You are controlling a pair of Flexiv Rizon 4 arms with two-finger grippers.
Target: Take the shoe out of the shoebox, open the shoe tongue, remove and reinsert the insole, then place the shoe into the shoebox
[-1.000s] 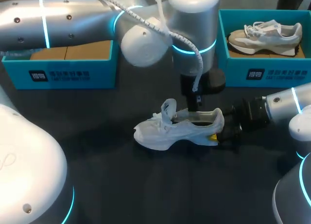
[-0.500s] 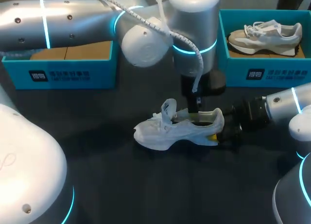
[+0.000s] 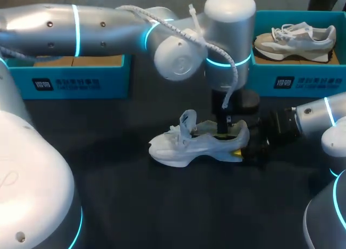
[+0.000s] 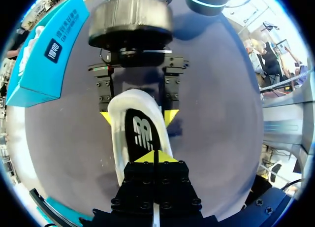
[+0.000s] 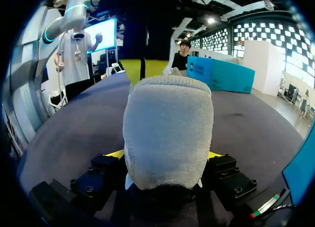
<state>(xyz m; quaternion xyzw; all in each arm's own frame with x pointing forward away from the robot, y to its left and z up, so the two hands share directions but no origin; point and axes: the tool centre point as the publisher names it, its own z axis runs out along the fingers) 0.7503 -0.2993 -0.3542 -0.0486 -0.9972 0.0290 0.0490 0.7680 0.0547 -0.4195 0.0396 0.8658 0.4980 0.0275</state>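
A white shoe (image 3: pixel 197 143) lies on its sole mid-table, toe to the left, tongue lifted. My right gripper (image 3: pixel 244 150) is shut on its heel (image 5: pixel 167 123), with a yellow fingertip (image 4: pixel 170 116) on each side. My left arm comes in over the table and its gripper (image 3: pixel 223 131) points straight down into the shoe's opening. In the left wrist view the left gripper (image 4: pixel 156 157) is shut, its yellow tips together just above the black insole (image 4: pixel 142 133) inside the shoe (image 4: pixel 118 138). I cannot tell whether it touches the insole.
A teal shoebox (image 3: pixel 294 81) at the back right holds a second, beige shoe (image 3: pixel 294 37). Another teal shoebox (image 3: pixel 70 79) stands at the back left, partly behind my left arm. The dark tabletop (image 3: pixel 162 206) lies bare in front of the shoe.
My left arm has shifted right and lower, bringing its shut gripper from mid-shoe toward the heel end of the opening. The shoe and my right gripper have stayed put.
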